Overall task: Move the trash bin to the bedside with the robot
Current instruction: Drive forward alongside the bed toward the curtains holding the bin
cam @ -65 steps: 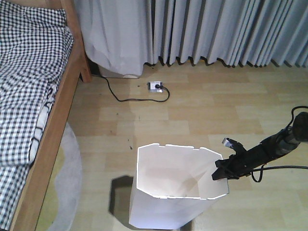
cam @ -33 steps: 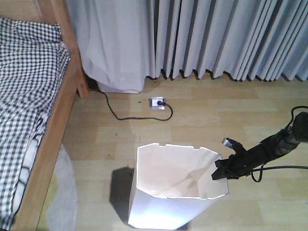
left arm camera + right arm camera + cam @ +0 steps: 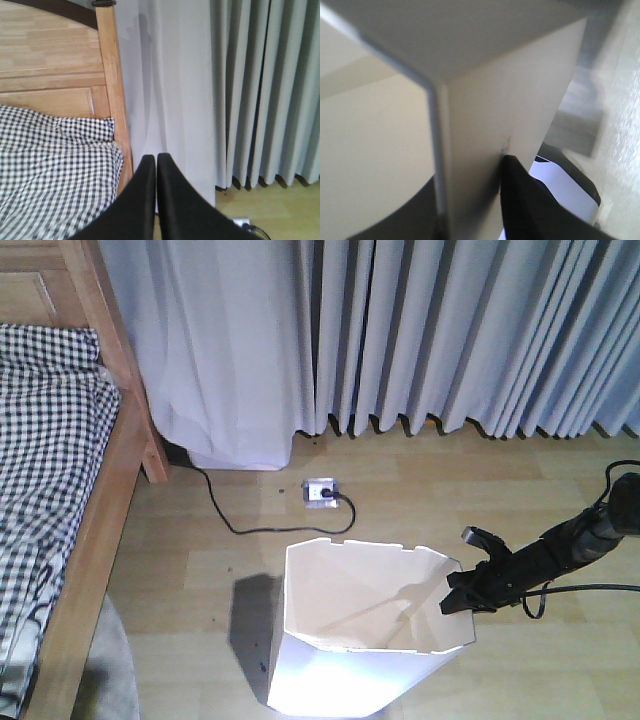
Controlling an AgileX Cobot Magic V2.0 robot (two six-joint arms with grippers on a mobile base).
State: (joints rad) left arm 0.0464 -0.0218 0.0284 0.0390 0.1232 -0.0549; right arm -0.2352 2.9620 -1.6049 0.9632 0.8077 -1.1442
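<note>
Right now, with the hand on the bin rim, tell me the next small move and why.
Probably shift the trash bin a little to the left, toward the bed frame. The right hand grips its right rim, bare floor separates bin from frame, and the black cable lies ahead, not in that path.

You lose the base of the trash bin (image 3: pixel 340 680) at the lower edge. Only one of the right fingers (image 3: pixel 522 202) shows sharply.

bed (image 3: pixel 50 440) further left, floor socket (image 3: pixel 320 490) and curtains (image 3: pixel 450 330) lower and nearer than 1 s ago
</note>
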